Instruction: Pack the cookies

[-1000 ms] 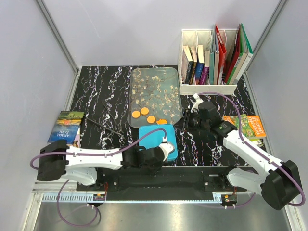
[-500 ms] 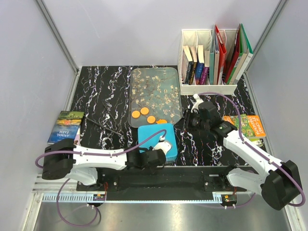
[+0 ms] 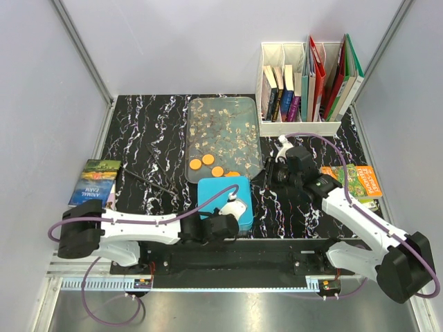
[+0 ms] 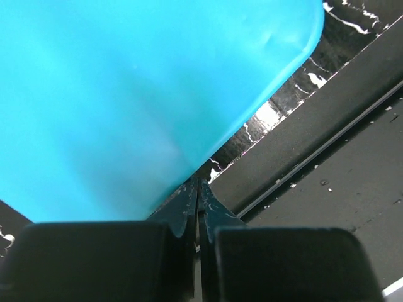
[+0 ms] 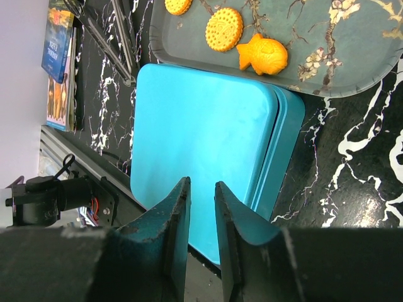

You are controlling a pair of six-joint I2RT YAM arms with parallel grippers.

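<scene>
Cookies lie on patterned tray, just beyond right gripper fingertips. Right wrist cam shows one is fish-shaped; top view shows only orange blobs. Right fingers are slightly parted and empty, over blue box. Left gripper fingers are pressed together, tips at box's near edge.

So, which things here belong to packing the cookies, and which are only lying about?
For the job: orange round cookies and one orange fish-shaped cookie, lying on the grey flower-patterned tray; the blue plastic lidded box.

Lying about: black metal tongs; white file holder with books; paperback book on the left; colourful book on the right.
</scene>
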